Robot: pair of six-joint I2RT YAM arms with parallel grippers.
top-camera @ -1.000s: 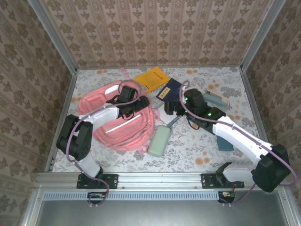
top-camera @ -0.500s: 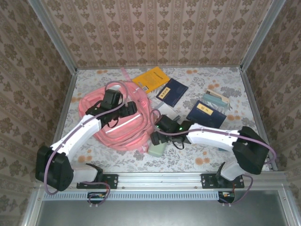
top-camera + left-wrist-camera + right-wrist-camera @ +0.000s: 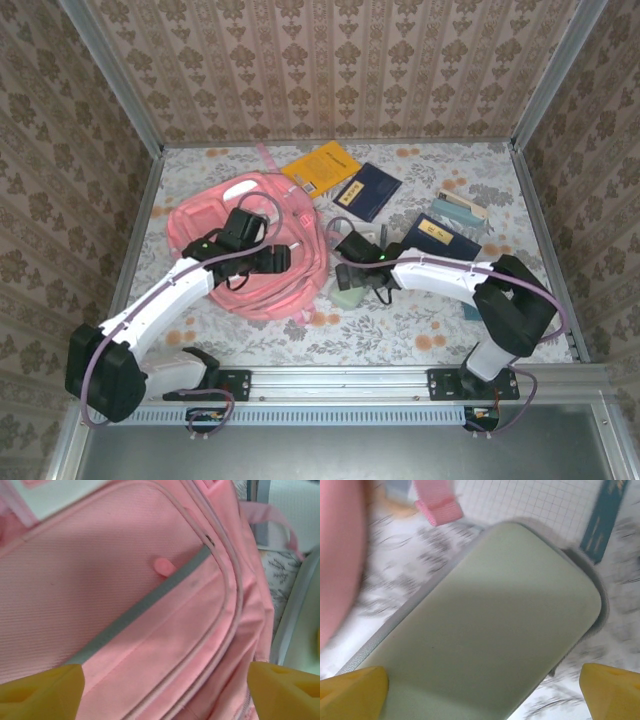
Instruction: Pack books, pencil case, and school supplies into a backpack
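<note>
We see the right gripper point(image 3: 481, 690) poised low over the pencil case point(image 3: 485, 625), its fingers spread wide with nothing clamped. The mint-green case lies slantwise between them, its rounded end beyond the fingertips. We judge the case light, smooth and fairly stiff, so slippery under the pads. It is best taken across its narrow width near the middle, which calls for squaring the wrist to its long sides first. Just past the fingertips lie a squared pad point(image 3: 535, 502) and a teal strip point(image 3: 605, 517); the strip carries pale writing too blurred to read. A pink strap end point(image 3: 437, 502) lies off to the left finger's side. The left gripper point(image 3: 160, 692) hovers over the backpack point(image 3: 115, 580), fingers also apart and holding nothing, with a grey zip band point(image 3: 142, 605) and a small pink pull point(image 3: 164, 566) ahead of the fingertips. The backpack looks soft and floppy, so we would pinch a fold of fabric beside the zip to hold the mouth open. On the table point(image 3: 420, 322), well beyond both sets of fingers, lie the yellow-orange book point(image 3: 322, 165) and navy books point(image 3: 368, 190). Their labels are too small to read.
</note>
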